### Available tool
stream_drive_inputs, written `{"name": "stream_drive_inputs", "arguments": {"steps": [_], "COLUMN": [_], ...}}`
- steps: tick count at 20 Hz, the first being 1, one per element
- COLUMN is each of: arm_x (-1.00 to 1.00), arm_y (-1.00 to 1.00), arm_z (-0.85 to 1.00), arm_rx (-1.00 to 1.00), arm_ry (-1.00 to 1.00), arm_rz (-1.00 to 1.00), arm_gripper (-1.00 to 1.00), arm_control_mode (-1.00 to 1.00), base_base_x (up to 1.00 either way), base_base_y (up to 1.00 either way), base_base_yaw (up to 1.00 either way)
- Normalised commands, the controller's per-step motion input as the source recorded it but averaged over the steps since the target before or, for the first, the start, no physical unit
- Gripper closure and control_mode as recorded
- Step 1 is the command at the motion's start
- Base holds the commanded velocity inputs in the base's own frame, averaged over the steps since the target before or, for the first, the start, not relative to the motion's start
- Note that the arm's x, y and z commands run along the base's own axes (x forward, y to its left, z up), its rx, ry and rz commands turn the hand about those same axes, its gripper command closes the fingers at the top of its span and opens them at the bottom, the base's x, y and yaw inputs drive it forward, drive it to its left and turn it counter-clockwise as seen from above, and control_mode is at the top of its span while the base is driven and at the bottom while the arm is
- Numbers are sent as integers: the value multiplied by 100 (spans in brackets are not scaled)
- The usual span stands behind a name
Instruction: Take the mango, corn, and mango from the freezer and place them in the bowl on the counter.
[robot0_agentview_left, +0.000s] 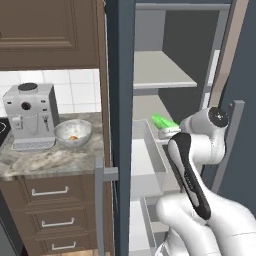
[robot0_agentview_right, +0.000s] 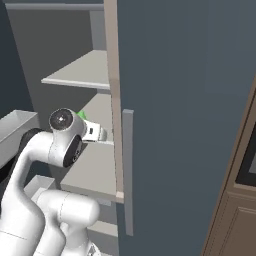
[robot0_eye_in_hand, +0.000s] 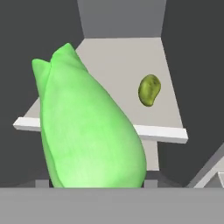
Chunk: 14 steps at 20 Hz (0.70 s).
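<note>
Freezer (robot0_agentview_left: 125, 75) stood open beside the counter (robot0_agentview_left: 47, 160), bowl (robot0_agentview_left: 73, 133) w/ one fruit already in it. Gripper (robot0_eye_in_hand: 97, 183) was clamped on the green corn (robot0_eye_in_hand: 87, 127) just above the pale shelf (robot0_eye_in_hand: 131, 65). Corn looked stiff, light, husk maybe slick; mid-body hold judged safest. Hand view showed a mango (robot0_eye_in_hand: 149, 90) farther back on the shelf, hidden from both base views; left base view showed the bowl.

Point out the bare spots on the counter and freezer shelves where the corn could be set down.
Counter: bare stone in front of the coffee machine and bowl; its back is crowded by both. Freezer: the upper shelf is bare, and the shelf around the mango is free behind the corn.
</note>
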Motion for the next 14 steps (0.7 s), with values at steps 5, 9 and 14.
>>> {"name": "stream_drive_inputs", "arguments": {"steps": [5, 9, 14], "arm_x": [-69, -52, -59], "arm_y": [0, 0, 0], "arm_z": [40, 57, 28], "arm_rx": [0, 0, 0], "arm_ry": [4, 9, 5], "arm_rz": [-11, -13, -4], "arm_gripper": [100, 100, 100], "arm_control_mode": [-100, -100, -100], "base_base_x": [0, 0, 0], "base_base_y": [0, 0, 0], "base_base_yaw": [0, 0, 0]}}
